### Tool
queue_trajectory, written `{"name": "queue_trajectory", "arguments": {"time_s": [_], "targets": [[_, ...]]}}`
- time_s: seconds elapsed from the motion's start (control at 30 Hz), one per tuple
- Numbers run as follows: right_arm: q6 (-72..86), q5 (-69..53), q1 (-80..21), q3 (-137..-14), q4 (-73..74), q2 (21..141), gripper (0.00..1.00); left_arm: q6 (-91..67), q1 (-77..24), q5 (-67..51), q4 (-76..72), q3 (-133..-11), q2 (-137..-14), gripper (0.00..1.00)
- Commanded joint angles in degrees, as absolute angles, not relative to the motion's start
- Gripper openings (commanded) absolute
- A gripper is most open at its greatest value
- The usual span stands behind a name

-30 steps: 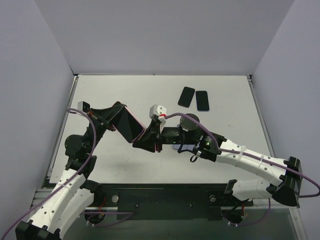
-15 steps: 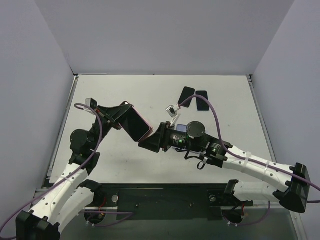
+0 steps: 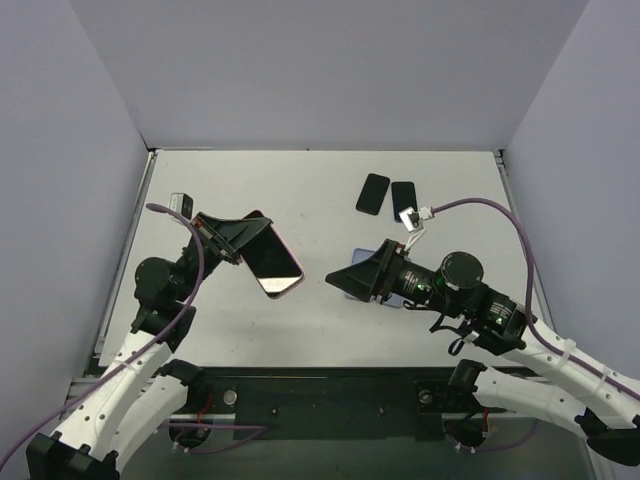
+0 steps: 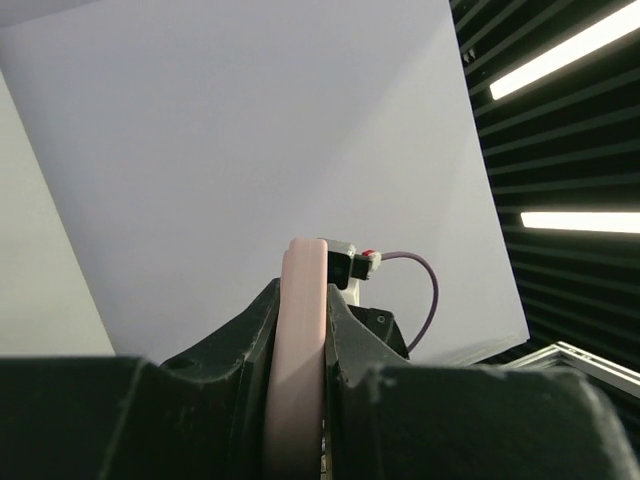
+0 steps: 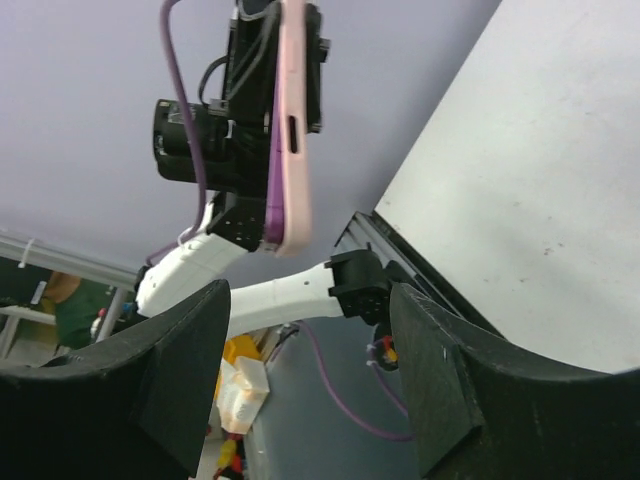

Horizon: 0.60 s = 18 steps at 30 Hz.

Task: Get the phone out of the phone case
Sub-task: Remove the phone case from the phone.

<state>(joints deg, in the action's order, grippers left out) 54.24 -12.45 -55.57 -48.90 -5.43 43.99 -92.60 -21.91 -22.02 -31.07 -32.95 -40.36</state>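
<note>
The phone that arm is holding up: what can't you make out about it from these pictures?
- Left wrist view: the case shows only its pink edge; the left gripper covers its sides.
- Right wrist view: the case is edge-on, its top cut off by the frame.
- Top view: the phone hides the case's back.
- No view shows whether the phone has loosened in the case.
</note>
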Motion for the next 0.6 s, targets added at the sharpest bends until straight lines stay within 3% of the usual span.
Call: {"name": "queue_trajectory", "arguments": {"time_s": [0.0,0.2,0.57], "targets": [[61.3,-17.2,-55.8,-52.0,-15.2,48.8,0.59,-90.5,-21.6,-23.3,-32.5,-36.9,-41.3,0.00],[64.5,-20.8,-56.0,-53.3,-22.5,53.0,0.55,-88.9,-21.6,-23.0,-29.9,-38.7,-40.9,0.00],[64.2,-20.0,-57.0,-53.2,-21.7,52.8,0.50,-88.2,-21.5,-21.5,-28.7,-38.0,-40.2,0.00]]}}
